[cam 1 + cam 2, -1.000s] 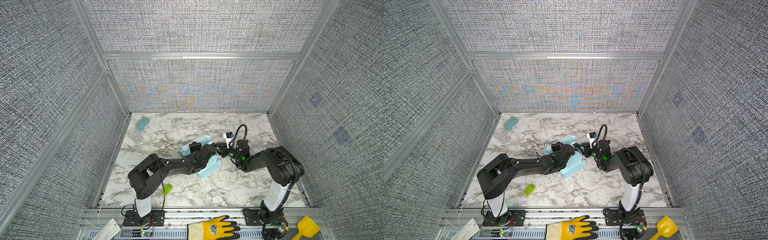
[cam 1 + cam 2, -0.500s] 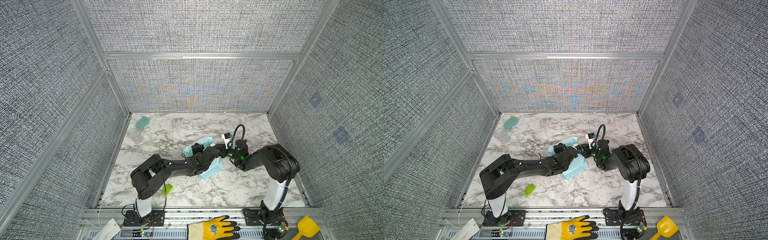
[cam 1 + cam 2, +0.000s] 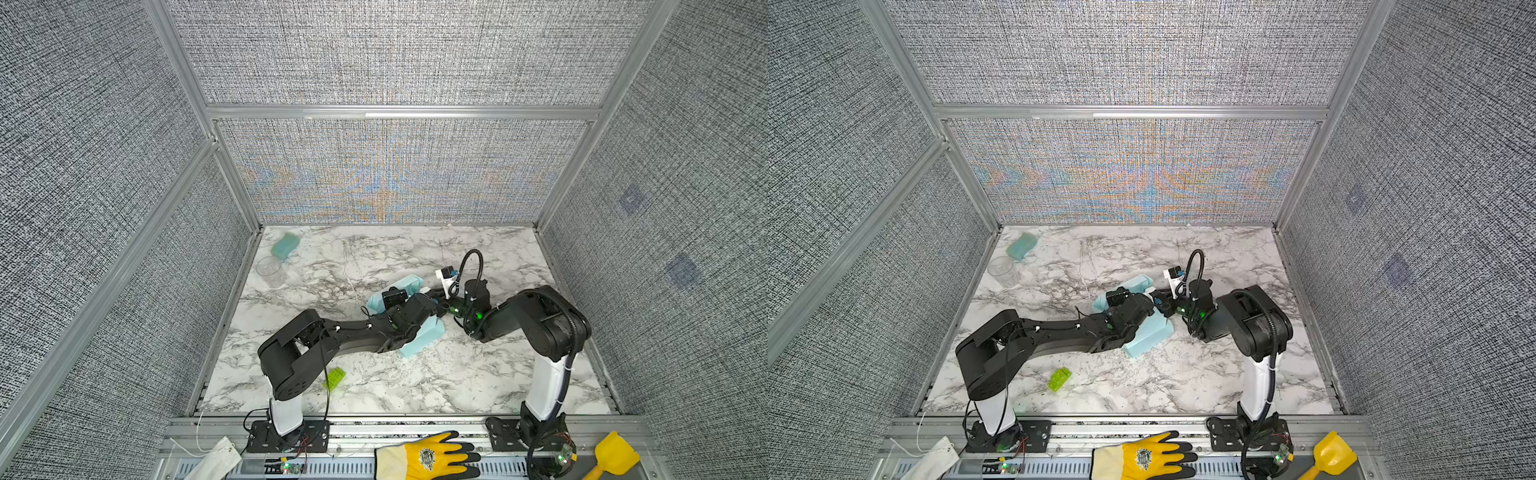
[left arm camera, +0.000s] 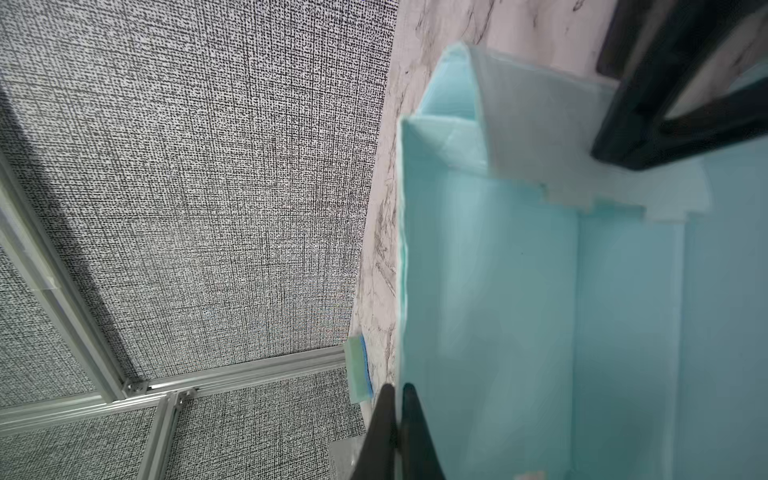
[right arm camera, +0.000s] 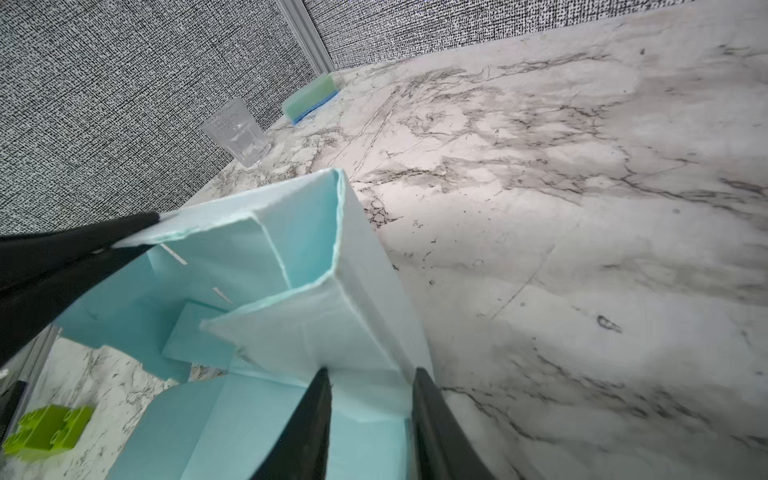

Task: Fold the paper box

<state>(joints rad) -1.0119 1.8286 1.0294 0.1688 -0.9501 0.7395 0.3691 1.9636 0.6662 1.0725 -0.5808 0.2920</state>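
Box [image 3: 423,338] sits near the middle of the table [image 3: 415,386], half-formed, walls partly raised. In both top views we see the two arms meeting over it. In the left wrist view our left gripper [image 4: 397,388] has its jaws pressed together on the edge of one upright wall, pinching it. In the right wrist view our right gripper [image 5: 370,372] stands with jaws apart astride a folded corner flap. We cannot tell whether they press it. A brick [image 5: 45,428] lies near the box, not touching it.
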